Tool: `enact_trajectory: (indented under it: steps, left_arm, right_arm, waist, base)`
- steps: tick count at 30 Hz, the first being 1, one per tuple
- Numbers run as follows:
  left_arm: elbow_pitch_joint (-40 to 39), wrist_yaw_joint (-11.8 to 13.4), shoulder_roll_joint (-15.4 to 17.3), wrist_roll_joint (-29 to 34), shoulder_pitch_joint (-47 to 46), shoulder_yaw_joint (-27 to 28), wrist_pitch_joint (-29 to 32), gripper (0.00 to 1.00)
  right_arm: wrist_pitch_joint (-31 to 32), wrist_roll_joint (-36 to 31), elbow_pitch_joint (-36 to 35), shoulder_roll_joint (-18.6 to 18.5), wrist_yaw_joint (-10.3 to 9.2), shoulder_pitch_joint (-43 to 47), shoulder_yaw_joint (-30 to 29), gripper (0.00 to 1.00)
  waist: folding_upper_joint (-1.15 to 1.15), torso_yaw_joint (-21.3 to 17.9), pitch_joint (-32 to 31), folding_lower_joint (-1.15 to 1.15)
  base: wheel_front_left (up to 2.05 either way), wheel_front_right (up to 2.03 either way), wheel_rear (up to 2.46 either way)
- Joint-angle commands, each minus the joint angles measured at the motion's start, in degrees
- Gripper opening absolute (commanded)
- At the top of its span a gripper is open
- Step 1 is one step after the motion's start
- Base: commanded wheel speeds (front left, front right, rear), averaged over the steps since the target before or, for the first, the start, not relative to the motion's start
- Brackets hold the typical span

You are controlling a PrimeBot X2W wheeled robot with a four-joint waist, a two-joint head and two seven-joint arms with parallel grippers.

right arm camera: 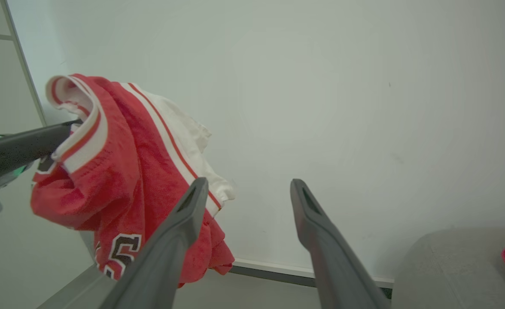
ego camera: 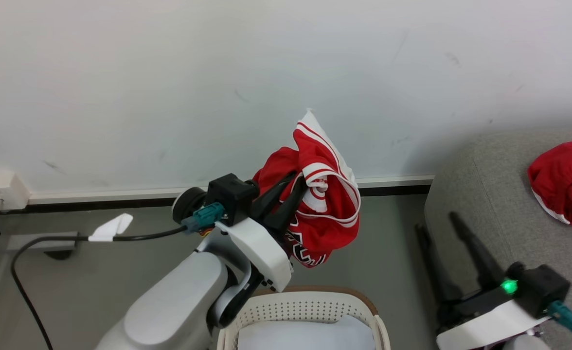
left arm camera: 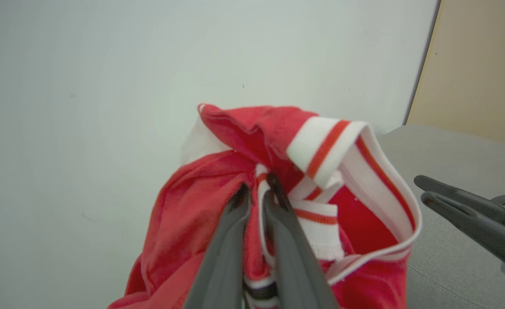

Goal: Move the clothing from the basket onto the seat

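The fingers point(left arm camera: 231, 240) of the left gripper point(left arm camera: 259, 189) are pressed together, pinching a bunched fold of the jersey point(left arm camera: 179, 223) just beside its striped trim point(left arm camera: 321, 146). The jersey hangs in the air, clear of the basket point(ego camera: 310, 293) and apart from the seat point(ego camera: 485, 194). The fabric is judged light, soft and limp. It drapes and may swing, so gathered layers or the thicker trim likely give the most secure hold. The right gripper point(right arm camera: 249, 184) has its fingers spread, holding nothing. A second red garment point(ego camera: 563, 180) lies on the seat. A white cloth point(ego camera: 305, 335) lies in the basket.
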Motion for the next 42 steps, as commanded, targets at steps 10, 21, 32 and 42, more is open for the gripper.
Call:
enact_trajectory:
  steps: [10,21,32,42]
  left_arm:
    - [-0.64,-0.38,-0.92,-0.48,-1.12,-1.11,0.41,0.00]
    - [0.15,-1.75,-3.99,-0.59,-2.04,-3.34,-0.05,0.00]
    - [1.31,-2.91,-6.50,-1.60,-1.27,-5.19,0.17,0.00]
    - [2.86,-2.68,-5.88,-2.48,-1.10,-4.80,-0.34,0.00]
  right_arm:
    - [0.03,3.07,4.83,-1.63,-0.13,-7.14,16.92,1.00]
    - [0.03,4.98,16.67,0.18,-0.13,-15.56,24.71,1.00]
    - [0.02,5.12,21.26,1.83,-0.13,-18.61,23.53,1.00]
    - [0.01,4.36,18.23,1.31,-0.14,-17.22,21.36,0.00]
  waist:
    - [0.00,2.12,1.52,0.00]
    - [0.00,7.30,2.71,0.00]
    - [0.00,11.36,2.79,0.00]
    - [0.00,11.21,3.47,0.00]
  base:
    - [0.00,0.00,0.00]
    - [0.00,0.00,0.00]
    - [0.00,0.00,0.00]
    - [0.00,0.00,0.00]
